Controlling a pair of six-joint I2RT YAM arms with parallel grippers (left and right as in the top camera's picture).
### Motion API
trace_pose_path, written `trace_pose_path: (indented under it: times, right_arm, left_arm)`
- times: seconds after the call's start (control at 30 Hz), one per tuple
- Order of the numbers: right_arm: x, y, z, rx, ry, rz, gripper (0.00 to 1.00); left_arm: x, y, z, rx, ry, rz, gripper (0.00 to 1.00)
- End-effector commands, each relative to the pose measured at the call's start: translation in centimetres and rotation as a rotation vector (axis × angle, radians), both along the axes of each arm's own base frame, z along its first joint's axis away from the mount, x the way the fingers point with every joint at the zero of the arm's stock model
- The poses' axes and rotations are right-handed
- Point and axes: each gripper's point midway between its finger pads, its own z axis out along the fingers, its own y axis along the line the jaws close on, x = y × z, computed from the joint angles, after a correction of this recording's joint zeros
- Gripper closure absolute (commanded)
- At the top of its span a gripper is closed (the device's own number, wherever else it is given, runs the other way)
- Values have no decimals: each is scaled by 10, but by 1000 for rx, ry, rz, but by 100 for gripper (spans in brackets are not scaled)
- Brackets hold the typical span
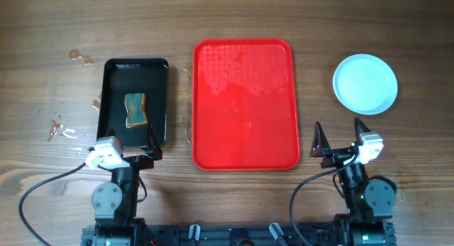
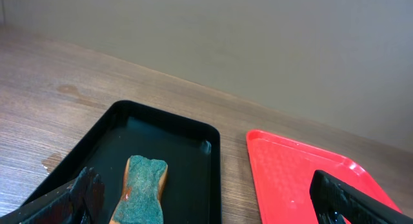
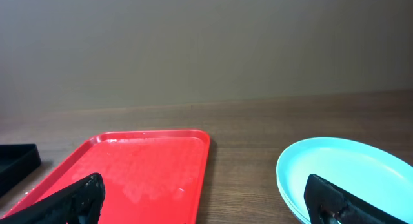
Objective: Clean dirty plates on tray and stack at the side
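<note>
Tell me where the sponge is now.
In the overhead view, the green sponge lies inside the small black tray, on the left side, and the red tray is directly to its right.

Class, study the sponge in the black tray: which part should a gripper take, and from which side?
The sponge is probably best pinched across its narrowed middle, straight down from above: it lies flat in the black tray, whose raised rim hinders a sideways approach.

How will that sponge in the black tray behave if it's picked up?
The sponge looks like foam under a scrub layer, so probably soft and squashy. Likely light, though maybe dripping, since the black tray looks glossy-wet.
</note>
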Motion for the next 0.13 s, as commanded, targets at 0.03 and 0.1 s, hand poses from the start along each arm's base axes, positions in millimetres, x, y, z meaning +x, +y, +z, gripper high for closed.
trace_pose_path:
  times: [0.03,0.1]
  right_arm:
    - [0,-1,1,-18,-10,-5,0]
    - [0,-1,1,-18,-10,-5,0]
  left_arm:
    - [0,1,-1,0,-5,8,0]
    - [0,1,-1,0,-5,8,0]
